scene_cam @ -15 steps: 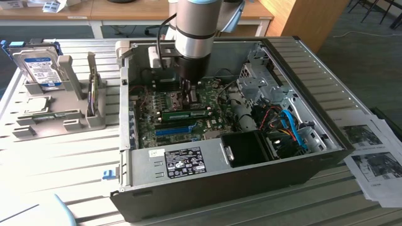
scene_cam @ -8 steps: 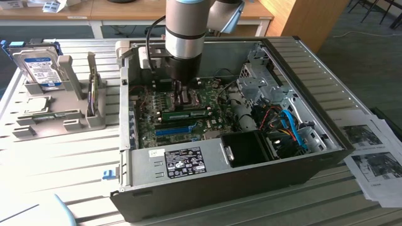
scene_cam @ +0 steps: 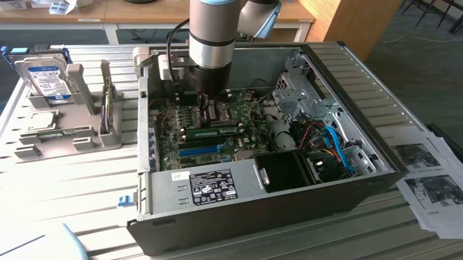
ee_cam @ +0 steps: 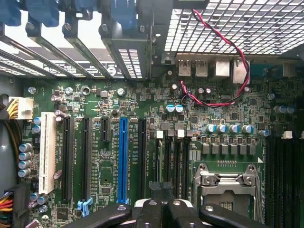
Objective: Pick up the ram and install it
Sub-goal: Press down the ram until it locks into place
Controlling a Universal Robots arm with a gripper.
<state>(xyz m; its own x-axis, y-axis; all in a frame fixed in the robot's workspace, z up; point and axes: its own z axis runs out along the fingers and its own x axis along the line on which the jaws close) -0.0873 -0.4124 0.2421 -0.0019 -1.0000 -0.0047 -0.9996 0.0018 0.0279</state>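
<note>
The gripper was lowered inside the open computer case over the motherboard, its fingers pressed together. The ram was seen standing in a slot on the motherboard just beside them.

Pale slatted table, wooden desks behind, dark carpet, bright daylight

Matt perforated metal case — glossy green motherboard, paper sheets.
</note>
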